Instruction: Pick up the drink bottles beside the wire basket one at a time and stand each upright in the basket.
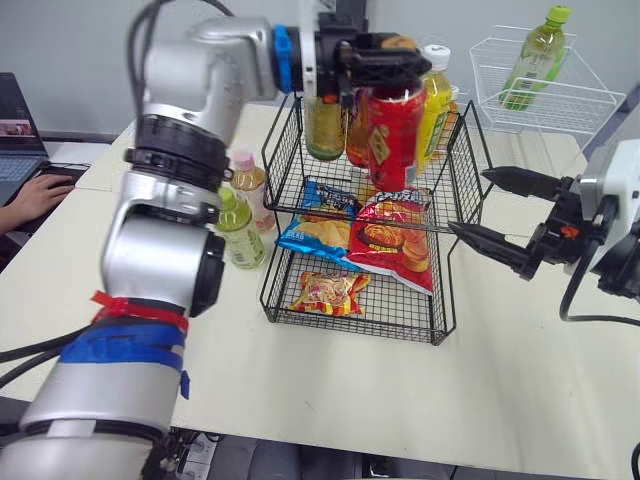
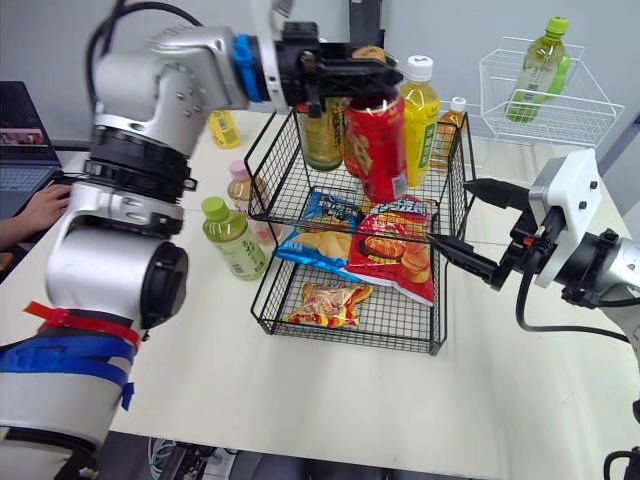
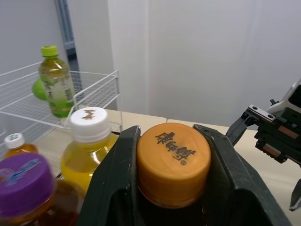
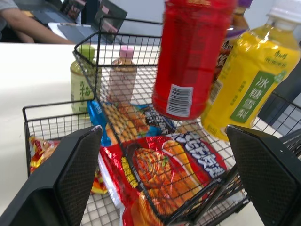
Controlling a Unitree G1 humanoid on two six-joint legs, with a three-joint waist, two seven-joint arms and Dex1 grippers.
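Glossy red bottle [image 1: 394, 135], black wire basket [image 1: 286, 150]

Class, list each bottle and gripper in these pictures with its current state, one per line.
Red-labelled orange-capped plastic bottle: held by its cap, slightly tilted.
Left gripper: shut on that bottle.
Right gripper: open, empty.
Yellow white-capped bottle: upright in black wire basket.
Green-capped bottle: upright on table.
Pink-capped bottle: upright on table.

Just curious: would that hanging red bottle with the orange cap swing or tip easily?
The left gripper grips only the orange cap of the red plastic bottle, so it may swing. Tall and narrow, it could tip on the black wire basket's mesh.
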